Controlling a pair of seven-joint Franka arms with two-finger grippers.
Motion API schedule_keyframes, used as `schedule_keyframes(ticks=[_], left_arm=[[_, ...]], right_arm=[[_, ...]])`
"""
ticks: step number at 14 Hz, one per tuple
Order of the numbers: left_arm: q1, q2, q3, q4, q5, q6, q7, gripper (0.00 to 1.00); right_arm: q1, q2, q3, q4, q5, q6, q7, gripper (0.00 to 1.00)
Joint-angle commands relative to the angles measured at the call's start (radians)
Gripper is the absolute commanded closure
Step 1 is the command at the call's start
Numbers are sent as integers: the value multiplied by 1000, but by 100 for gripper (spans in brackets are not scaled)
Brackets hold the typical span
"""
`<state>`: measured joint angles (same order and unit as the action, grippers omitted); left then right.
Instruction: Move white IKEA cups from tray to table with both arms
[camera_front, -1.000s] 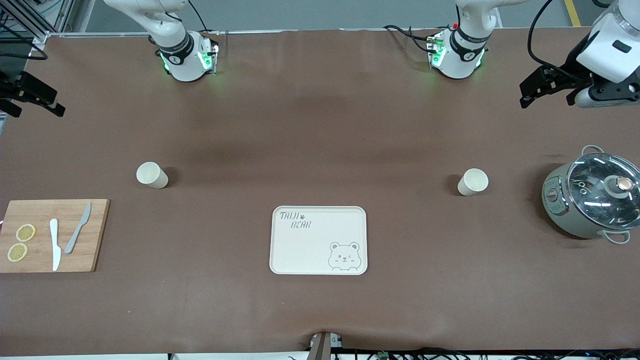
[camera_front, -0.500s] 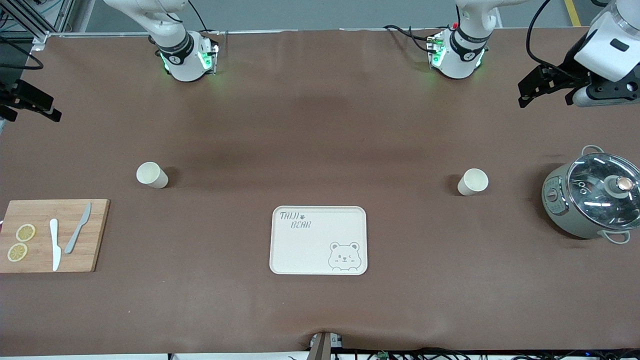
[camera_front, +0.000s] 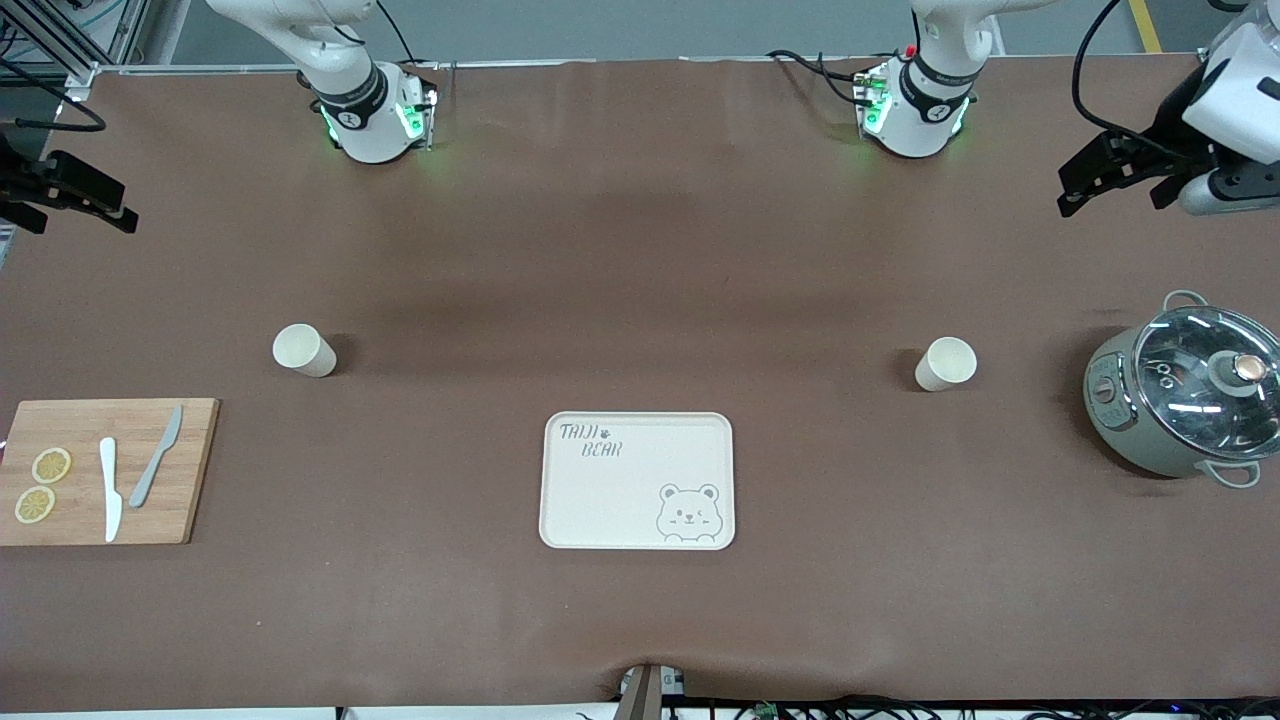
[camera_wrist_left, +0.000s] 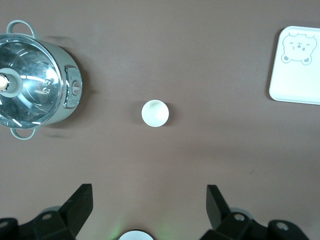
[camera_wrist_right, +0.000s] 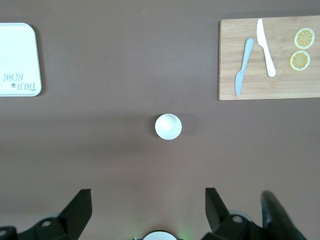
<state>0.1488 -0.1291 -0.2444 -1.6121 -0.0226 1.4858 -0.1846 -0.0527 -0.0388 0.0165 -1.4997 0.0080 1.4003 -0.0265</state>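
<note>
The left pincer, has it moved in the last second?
Yes. The left pincer, open and empty, has drifted toward the left arm's end of the table.

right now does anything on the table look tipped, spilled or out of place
Nothing stands out. Both white cups stand upright, apart from the bear-print tray. The left gripper and right gripper hang open, each above a cup.
</note>
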Motion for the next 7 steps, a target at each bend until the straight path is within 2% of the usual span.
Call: schedule_keyframes(ticks=[1, 7], left_arm=[[12, -3, 10, 29, -20, -21, 16, 0], [17, 2, 10, 29, -17, -21, 19, 0]], right_arm=[[5, 0, 0, 16, -23, -9, 13, 0], [4, 2, -3, 15, -31, -7, 14, 0]])
